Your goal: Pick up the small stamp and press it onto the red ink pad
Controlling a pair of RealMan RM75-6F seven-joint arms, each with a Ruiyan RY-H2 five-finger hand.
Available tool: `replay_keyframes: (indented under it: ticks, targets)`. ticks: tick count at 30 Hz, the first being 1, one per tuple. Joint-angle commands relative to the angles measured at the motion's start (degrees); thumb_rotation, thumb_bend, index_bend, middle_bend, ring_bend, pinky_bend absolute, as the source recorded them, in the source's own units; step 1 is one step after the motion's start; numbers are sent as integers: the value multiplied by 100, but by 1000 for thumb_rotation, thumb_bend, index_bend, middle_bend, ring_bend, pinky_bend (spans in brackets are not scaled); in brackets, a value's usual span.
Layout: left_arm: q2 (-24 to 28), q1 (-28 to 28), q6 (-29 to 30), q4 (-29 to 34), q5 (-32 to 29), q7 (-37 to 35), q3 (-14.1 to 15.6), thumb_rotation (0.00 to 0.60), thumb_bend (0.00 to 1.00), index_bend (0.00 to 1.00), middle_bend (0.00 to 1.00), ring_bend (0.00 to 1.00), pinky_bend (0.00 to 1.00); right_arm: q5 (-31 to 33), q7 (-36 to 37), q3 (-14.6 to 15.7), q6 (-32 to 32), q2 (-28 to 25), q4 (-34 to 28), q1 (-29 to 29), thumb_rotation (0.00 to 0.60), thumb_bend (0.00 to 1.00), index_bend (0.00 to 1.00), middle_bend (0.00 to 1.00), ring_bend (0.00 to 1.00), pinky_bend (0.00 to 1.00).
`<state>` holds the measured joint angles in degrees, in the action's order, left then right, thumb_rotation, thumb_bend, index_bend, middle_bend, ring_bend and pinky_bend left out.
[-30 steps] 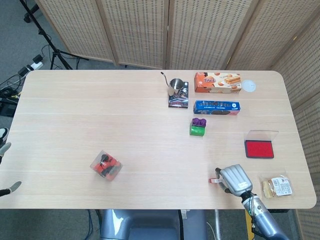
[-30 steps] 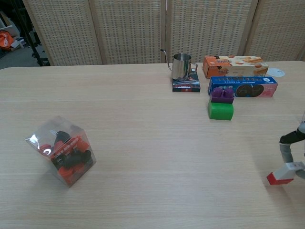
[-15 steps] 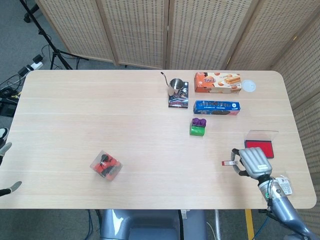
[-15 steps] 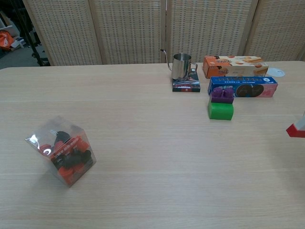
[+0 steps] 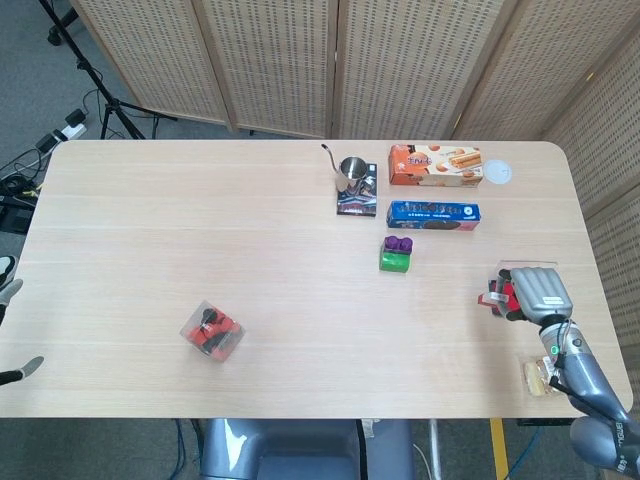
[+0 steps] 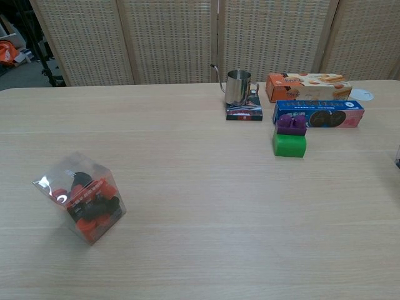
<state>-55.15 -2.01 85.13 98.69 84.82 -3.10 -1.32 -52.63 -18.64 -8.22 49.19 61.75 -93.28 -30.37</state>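
Take the green block (image 5: 394,260) with its purple cap as your landmark. Nearest you, along the front edge of the table (image 5: 120,220) and well to the block's left, stands the clear pack of red and black pieces (image 5: 212,332); around it the wood lies open, a broad stretch running from the pack across to the block. At the far left border, beyond the table's edge, a sliver of your left hand (image 5: 12,290) shows, its fingers spread wide open. Front and right of the block, just inside the table's right front corner, sits a small wrapped snack packet (image 5: 538,378), partly behind your right forearm. Your right hand (image 5: 530,292) is to the block's right, near the right edge, palm down directly over the red ink pad (image 5: 508,294), of which only a strip of red and the clear lid edge (image 5: 520,266) show. Its fingers are curled and pinching the small stamp (image 5: 494,298), whose red and white end pokes out on the side facing the block; whether the stamp touches the pad is hidden by the hand. Just behind the block lies the blue biscuit box (image 5: 433,214), then the steel pitcher (image 5: 350,173) on its dark coaster (image 5: 356,203), the orange box (image 5: 435,164) and a white disc (image 5: 498,172) near the back edge.
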Motion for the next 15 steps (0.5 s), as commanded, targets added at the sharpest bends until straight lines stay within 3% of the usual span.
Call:
replay_keyframes:
  ticks: [1,15]
  targets:
    - [-14,-21,-35,10,-42,51,-16,600,1,0,0,0,0,260,67,45,-234,222,433,-116,600,515,549,1000,1000,1000]
    - [-101,-51,-84,39,-121,286,-24,600,1,0,0,0,0,714,425,147,-816,754,1786,-290,600,517,549,1000,1000,1000]
